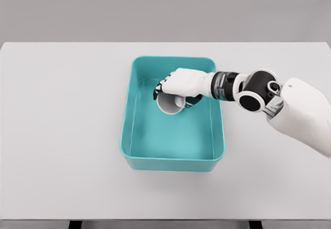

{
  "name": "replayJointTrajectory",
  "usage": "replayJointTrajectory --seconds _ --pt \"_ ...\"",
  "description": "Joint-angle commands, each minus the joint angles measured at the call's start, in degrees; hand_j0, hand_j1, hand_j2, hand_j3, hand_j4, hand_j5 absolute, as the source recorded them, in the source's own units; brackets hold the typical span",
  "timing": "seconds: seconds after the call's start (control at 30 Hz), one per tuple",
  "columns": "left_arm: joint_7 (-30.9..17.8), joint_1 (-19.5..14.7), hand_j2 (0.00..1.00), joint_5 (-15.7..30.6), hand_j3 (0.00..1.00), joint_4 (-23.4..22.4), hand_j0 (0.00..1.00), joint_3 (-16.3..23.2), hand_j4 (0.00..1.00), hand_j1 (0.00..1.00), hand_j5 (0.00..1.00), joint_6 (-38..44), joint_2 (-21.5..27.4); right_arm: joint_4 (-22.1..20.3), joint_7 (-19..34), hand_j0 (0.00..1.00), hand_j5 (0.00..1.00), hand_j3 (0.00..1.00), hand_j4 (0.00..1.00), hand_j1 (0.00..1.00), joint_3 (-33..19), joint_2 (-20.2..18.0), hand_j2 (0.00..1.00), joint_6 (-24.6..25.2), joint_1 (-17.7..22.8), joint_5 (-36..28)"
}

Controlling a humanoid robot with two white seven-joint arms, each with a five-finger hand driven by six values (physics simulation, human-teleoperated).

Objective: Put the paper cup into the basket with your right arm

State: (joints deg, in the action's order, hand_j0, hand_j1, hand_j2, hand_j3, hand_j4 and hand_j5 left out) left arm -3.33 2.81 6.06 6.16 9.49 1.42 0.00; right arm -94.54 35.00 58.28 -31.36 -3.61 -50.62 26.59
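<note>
A teal rectangular basket sits in the middle of the white table. My right hand reaches in from the right and hovers over the basket's upper half. Its fingers are curled around a white paper cup, which lies tilted on its side with the open mouth facing the front left. The cup is inside the basket's outline; whether it touches the basket floor I cannot tell. The hand covers the cup's upper part.
The white table spreads wide on both sides of the basket. Its front edge runs along the bottom of the picture.
</note>
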Motion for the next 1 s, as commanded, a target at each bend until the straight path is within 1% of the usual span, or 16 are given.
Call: replayJointTrajectory --seconds 0.0,0.13,0.17,0.2,0.5,0.6,0.63,0.67,0.7,0.77,0.8,0.83,0.87,0.9,0.93,0.97 --pt "0.0 0.0 1.00 0.0 1.00 0.0 1.00 0.0 1.00 1.00 1.00 0.0 0.0 0.1 0.0 0.72 0.72 0.72 0.72 0.72 0.3 0.1 0.72 0.0 0.0 0.5" --pt "0.0 0.0 1.00 0.0 1.00 0.0 1.00 0.0 1.00 1.00 1.00 0.0 0.0 0.2 0.0 0.72 0.72 0.72 0.72 0.72 0.3 0.1 0.72 0.0 -0.3 0.6" --pt "0.0 0.0 1.00 0.0 1.00 0.0 1.00 0.0 1.00 1.00 1.00 0.0 0.0 0.1 0.0 0.74 0.74 0.74 0.74 0.74 0.3 0.1 0.74 -0.1 -0.3 0.6" --pt "0.0 0.0 1.00 0.0 1.00 0.0 1.00 0.0 1.00 1.00 1.00 0.0 0.0 0.1 0.0 1.00 1.00 1.00 1.00 1.00 0.3 0.2 1.00 -0.2 -0.3 0.6" --pt "0.0 0.0 1.00 0.0 1.00 0.0 1.00 0.0 1.00 1.00 1.00 0.0 0.0 -0.3 0.0 1.00 1.00 1.00 1.00 1.00 -0.4 -0.5 1.00 -2.1 -0.4 0.4" --pt "0.0 0.0 1.00 0.0 1.00 0.0 1.00 0.0 1.00 1.00 1.00 0.0 0.0 -0.6 0.0 1.00 1.00 1.00 1.00 1.00 -3.8 -1.8 1.00 -2.3 -0.3 0.3" --pt "0.0 0.0 1.00 0.0 1.00 0.0 1.00 0.0 1.00 1.00 1.00 0.0 0.0 -1.5 0.0 1.00 1.00 1.00 1.00 1.00 -8.4 -3.2 1.00 -2.5 0.1 -0.5" --pt "0.0 0.0 1.00 0.0 1.00 0.0 1.00 0.0 1.00 1.00 1.00 0.0 0.0 -4.2 0.0 1.00 1.00 1.00 1.00 1.00 -13.4 -4.5 1.00 -3.9 0.9 -3.5" --pt "0.0 0.0 1.00 0.0 1.00 0.0 1.00 0.0 1.00 1.00 1.00 0.0 0.0 -5.5 0.0 1.00 1.00 1.00 1.00 1.00 -17.8 -6.2 1.00 -7.3 2.4 -10.6" --pt "0.0 0.0 1.00 0.0 1.00 0.0 1.00 0.0 1.00 1.00 1.00 0.0 0.0 -5.8 0.0 1.00 1.00 1.00 1.00 1.00 -22.5 -10.2 1.00 -13.1 2.8 -20.3" --pt "0.0 0.0 1.00 0.0 1.00 0.0 1.00 0.0 1.00 1.00 1.00 0.0 0.0 -5.8 0.0 1.00 1.00 1.00 1.00 1.00 -26.3 -13.5 1.00 -19.1 3.8 -28.2" --pt "0.0 0.0 1.00 0.0 1.00 0.0 1.00 0.0 1.00 1.00 1.00 0.0 0.0 -5.5 0.0 1.00 1.00 1.00 1.00 1.00 -29.9 -16.4 1.00 -23.7 5.1 -34.5" --pt "0.0 0.0 1.00 0.0 1.00 0.0 1.00 0.0 1.00 1.00 1.00 0.0 0.0 -5.1 0.0 1.00 1.00 1.00 1.00 1.00 -33.0 -18.4 1.00 -26.1 7.1 -38.5" --pt "0.0 0.0 1.00 0.0 1.00 0.0 1.00 0.0 1.00 1.00 1.00 0.0 0.0 -3.5 0.0 1.00 1.00 1.00 1.00 1.00 -38.0 -19.8 1.00 -27.0 10.9 -41.1" --pt "0.0 0.0 1.00 0.0 1.00 0.0 1.00 0.0 1.00 1.00 1.00 0.0 0.0 -1.7 0.0 1.00 1.00 1.00 1.00 1.00 -40.6 -20.1 1.00 -27.1 14.4 -41.1" --pt "0.0 0.0 1.00 0.0 1.00 0.0 1.00 0.0 1.00 1.00 1.00 0.0 0.0 1.1 0.0 1.00 1.00 1.00 1.00 1.00 -44.6 -20.1 1.00 -27.1 19.3 -40.8"
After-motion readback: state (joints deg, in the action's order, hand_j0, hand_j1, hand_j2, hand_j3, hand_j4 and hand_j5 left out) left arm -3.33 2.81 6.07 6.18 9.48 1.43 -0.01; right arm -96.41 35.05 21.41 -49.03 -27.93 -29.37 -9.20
